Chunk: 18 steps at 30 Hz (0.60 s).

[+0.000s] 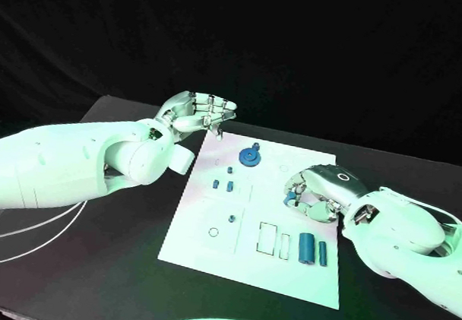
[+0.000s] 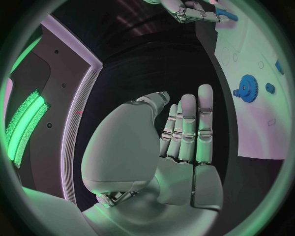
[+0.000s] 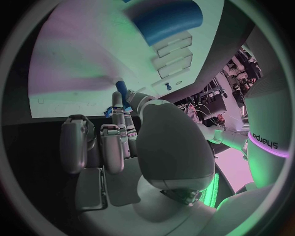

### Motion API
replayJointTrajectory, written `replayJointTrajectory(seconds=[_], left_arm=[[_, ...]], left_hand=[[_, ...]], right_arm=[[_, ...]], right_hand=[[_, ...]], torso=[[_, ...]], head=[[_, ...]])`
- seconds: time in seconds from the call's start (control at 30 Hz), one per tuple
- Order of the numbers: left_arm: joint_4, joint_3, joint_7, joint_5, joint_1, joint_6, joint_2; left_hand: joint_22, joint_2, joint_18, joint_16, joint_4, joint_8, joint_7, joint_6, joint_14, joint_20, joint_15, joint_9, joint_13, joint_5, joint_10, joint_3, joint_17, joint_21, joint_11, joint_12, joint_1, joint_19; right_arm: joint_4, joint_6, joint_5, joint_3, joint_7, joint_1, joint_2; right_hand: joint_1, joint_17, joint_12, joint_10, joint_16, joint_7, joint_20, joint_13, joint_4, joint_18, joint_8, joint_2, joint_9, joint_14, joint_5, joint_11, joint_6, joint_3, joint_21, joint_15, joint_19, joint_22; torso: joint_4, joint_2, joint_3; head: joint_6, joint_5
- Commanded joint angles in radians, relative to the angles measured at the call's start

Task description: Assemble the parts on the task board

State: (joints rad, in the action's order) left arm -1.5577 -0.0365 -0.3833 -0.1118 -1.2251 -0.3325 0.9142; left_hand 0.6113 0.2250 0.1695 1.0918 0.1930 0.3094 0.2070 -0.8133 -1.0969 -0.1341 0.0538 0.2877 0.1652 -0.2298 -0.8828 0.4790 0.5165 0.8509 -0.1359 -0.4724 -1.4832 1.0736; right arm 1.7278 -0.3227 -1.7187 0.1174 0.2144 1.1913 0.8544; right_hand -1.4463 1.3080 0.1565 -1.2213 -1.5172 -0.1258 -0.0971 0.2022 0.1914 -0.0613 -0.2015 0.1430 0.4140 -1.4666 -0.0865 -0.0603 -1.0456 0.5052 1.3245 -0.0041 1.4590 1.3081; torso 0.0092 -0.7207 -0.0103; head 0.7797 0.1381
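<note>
My left hand (image 1: 197, 113) hovering at task board (image 1: 208, 226) far corner, fingers spread, released. My right hand (image 1: 314, 189) curling over board, pinching small blue part (image 3: 121, 92).

Dark room, black table

You're looking at a black table (image 1: 87, 283) against a black backdrop (image 1: 308, 53); white cables (image 1: 25, 243) trail across the table, well away from any fingers.

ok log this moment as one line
left hand: open, raised past far left corner of white task board | right hand: pinches small blue part over board's right side | blue gear: on board
</note>
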Motion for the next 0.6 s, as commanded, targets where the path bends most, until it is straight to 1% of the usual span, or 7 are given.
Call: replayJointTrajectory(seconds=[0.03,0.13,0.3,0.4,0.47,0.6], left_arm=[[0.001,0.001,-0.006,0.004,-0.001,0.012,-0.004],[0.002,0.001,-0.006,0.004,-0.001,0.012,-0.006],[0.004,0.001,-0.006,0.004,-0.001,0.014,-0.009],[0.006,0.001,-0.006,0.004,0.000,0.014,-0.010],[0.008,0.001,-0.007,0.004,0.000,0.015,-0.012],[0.012,0.001,-0.007,0.004,0.000,0.015,-0.016]], left_hand=[[-0.001,-0.003,0.015,-0.001,0.000,0.003,-0.002,0.008,0.008,0.000,-0.002,-0.001,-0.001,-0.003,0.006,0.004,-0.001,-0.006,-0.001,-0.003,-0.002,-0.004],[-0.001,-0.003,0.015,-0.001,0.000,0.003,-0.002,0.008,0.008,0.000,-0.002,-0.001,-0.001,-0.003,0.006,0.004,-0.001,-0.006,-0.001,-0.003,-0.002,-0.004],[-0.002,-0.004,0.016,-0.001,0.000,0.003,-0.002,0.009,0.008,0.000,-0.002,-0.001,-0.001,-0.003,0.007,0.004,-0.001,-0.006,-0.001,-0.004,-0.003,-0.004],[-0.002,-0.004,0.016,-0.001,0.000,0.003,-0.002,0.009,0.008,0.000,-0.002,-0.001,-0.001,-0.003,0.007,0.004,-0.001,-0.006,-0.001,-0.004,-0.003,-0.004],[-0.002,-0.004,0.016,-0.001,0.000,0.003,-0.002,0.009,0.008,0.000,-0.002,-0.001,-0.001,-0.003,0.007,0.004,-0.001,-0.006,-0.001,-0.004,-0.003,-0.004],[-0.002,-0.004,0.016,-0.001,0.000,0.003,-0.002,0.009,0.008,0.000,-0.002,-0.001,-0.001,-0.003,0.007,0.004,-0.001,-0.006,-0.001,-0.004,-0.003,-0.004]], right_arm=[[0.033,-0.084,-0.002,-0.004,-0.002,0.009,0.013],[0.056,-0.100,0.003,-0.007,-0.002,0.013,0.021],[0.105,-0.127,0.030,-0.011,-0.012,0.017,0.020],[0.123,-0.136,0.048,-0.012,-0.022,0.013,0.002],[0.134,-0.142,0.060,-0.012,-0.031,0.008,-0.020],[0.143,-0.148,0.068,-0.012,-0.044,-0.008,-0.071]], right_hand=[[0.001,0.121,0.003,-0.010,-0.007,-0.001,0.002,0.000,-0.003,0.008,-0.010,-0.005,0.014,-0.074,-0.001,-0.001,-0.011,0.006,0.004,-0.007,0.004,0.133],[0.003,0.121,0.003,-0.011,-0.007,-0.001,0.003,0.001,-0.004,0.008,-0.011,-0.002,0.015,-0.074,-0.001,-0.001,-0.012,0.006,0.005,-0.007,0.004,0.133],[0.004,0.121,0.002,-0.011,-0.007,-0.001,0.003,0.001,-0.005,0.008,-0.011,0.001,0.016,-0.074,-0.002,0.000,-0.012,0.007,0.005,-0.007,0.004,0.133],[0.005,0.122,0.000,-0.009,-0.007,-0.001,0.003,0.000,-0.007,0.007,-0.011,0.003,0.017,-0.075,-0.004,-0.001,-0.011,0.008,0.002,-0.007,0.003,0.132],[0.005,0.122,0.000,-0.009,-0.007,-0.001,0.003,0.000,-0.007,0.007,-0.011,0.003,0.017,-0.075,-0.004,-0.001,-0.011,0.008,0.002,-0.007,0.003,0.132],[0.006,0.121,-0.002,-0.008,-0.007,-0.002,0.004,0.000,-0.009,0.007,-0.011,0.005,0.017,-0.074,-0.005,-0.001,-0.009,0.010,-0.001,-0.007,0.002,0.131]], torso=[[-0.0004,0.002,-0.0008],[-0.0010,0.001,-0.0010],[-0.0002,0.000,0.0006],[-0.0020,0.000,-0.0001],[-0.0024,0.000,-0.0003],[-0.0003,0.001,-0.0010]], head=[[-0.001,0.000],[-0.003,0.001],[-0.005,0.006],[-0.003,0.015],[-0.001,0.021],[0.003,0.029]])
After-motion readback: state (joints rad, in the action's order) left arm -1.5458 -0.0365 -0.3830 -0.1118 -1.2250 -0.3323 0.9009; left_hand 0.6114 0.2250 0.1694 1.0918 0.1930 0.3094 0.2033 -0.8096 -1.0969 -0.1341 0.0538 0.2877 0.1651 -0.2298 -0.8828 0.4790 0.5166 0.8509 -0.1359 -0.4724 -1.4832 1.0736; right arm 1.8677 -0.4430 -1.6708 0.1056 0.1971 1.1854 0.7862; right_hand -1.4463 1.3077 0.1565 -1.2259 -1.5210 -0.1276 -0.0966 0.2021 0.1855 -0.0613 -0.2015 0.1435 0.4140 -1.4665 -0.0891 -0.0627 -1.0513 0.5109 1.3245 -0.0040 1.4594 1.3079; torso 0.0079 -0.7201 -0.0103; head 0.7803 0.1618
